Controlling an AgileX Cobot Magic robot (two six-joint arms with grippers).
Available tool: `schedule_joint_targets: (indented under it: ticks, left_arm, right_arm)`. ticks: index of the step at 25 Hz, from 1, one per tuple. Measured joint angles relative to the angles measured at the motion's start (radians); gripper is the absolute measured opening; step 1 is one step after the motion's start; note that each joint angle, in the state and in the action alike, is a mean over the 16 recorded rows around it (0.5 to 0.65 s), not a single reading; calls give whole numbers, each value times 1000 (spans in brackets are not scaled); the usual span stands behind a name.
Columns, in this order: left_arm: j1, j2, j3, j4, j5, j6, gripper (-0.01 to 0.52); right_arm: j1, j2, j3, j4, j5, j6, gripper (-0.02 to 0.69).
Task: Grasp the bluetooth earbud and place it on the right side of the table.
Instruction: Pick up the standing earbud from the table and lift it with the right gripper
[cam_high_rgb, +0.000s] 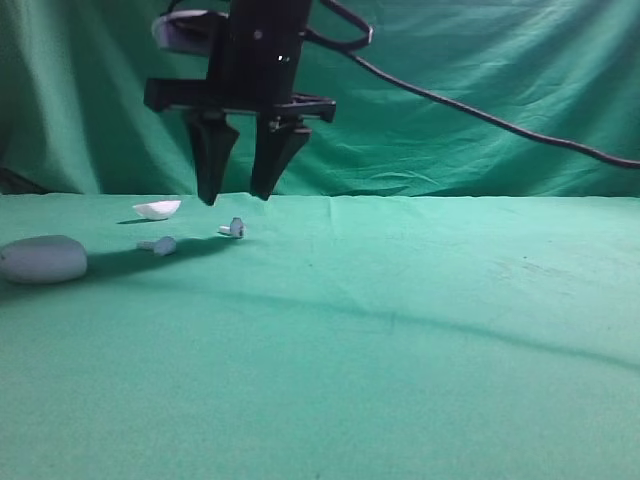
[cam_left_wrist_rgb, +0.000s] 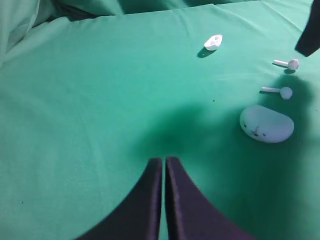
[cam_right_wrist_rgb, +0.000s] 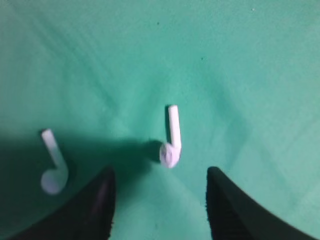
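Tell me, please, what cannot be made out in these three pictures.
- Dark spot on either earbud: right wrist view too blurred, so the target stays uncertain.
- Left end effector: body cut off by the left wrist view's bottom edge.
- White case: cut by the exterior view's left edge.
- Small white piece: too small to identify.
- Right end effector: arm cut off at the top edge.

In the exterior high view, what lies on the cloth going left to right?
White oval case → small white lid-like piece → plain earbud → bluetooth earbud, with the right gripper open just above it.
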Motion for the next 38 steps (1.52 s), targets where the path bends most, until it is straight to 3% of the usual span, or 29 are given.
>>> schedule_joint_targets:
  ticks: [4, 8, 24, 38]
  left_arm:
    - [0, 0, 0, 0, 0, 0, 0]
    - [0, 0, 0, 0, 0, 0, 0]
    - [0, 0, 0, 0, 0, 0, 0]
    - [0, 0, 0, 0, 0, 0, 0]
  right_arm:
    - [4, 76, -81, -2, 19, 35, 366]
    - [4, 122, -124, -7, 27, 56, 368]
    - [8, 133, -146, -40, 47, 72, 103]
    - [-14, -164, -73, -192, 186, 154, 83]
